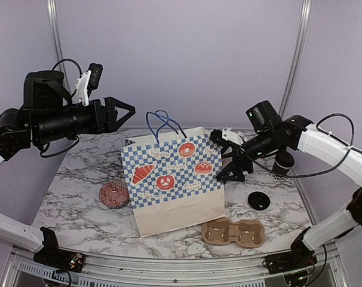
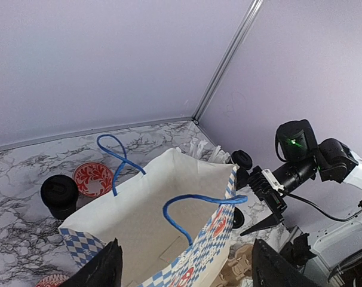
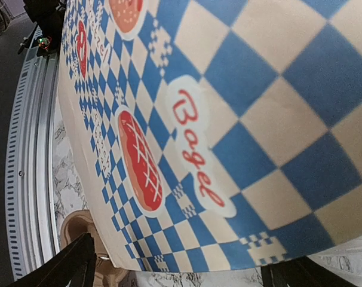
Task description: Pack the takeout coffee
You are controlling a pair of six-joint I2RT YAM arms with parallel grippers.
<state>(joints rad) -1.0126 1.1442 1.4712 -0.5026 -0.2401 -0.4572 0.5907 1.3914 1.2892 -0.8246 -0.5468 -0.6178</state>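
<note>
We are holding the left gripper (image 1: 126, 113) high over the far left of the table (image 1: 79, 215), with its jaws spread and empty. Below it, a red disc (image 1: 113, 195) is lying just left of the checked bag (image 1: 172, 179), which is standing upright and open in the middle. Behind the bag, the far cup (image 2: 60, 192), black and lidded, is standing beside a second disc (image 2: 92, 178). The brown tray (image 1: 233, 232) is lying near the bag's right corner. The right gripper (image 1: 224, 154) is hovering close to the bag's right side, fingers wide apart and gripping nothing. A loose black lid (image 1: 259, 200) is lying on the marble to the right. The right cup (image 1: 283, 162) is standing behind the right arm, possibly lidded.
</note>
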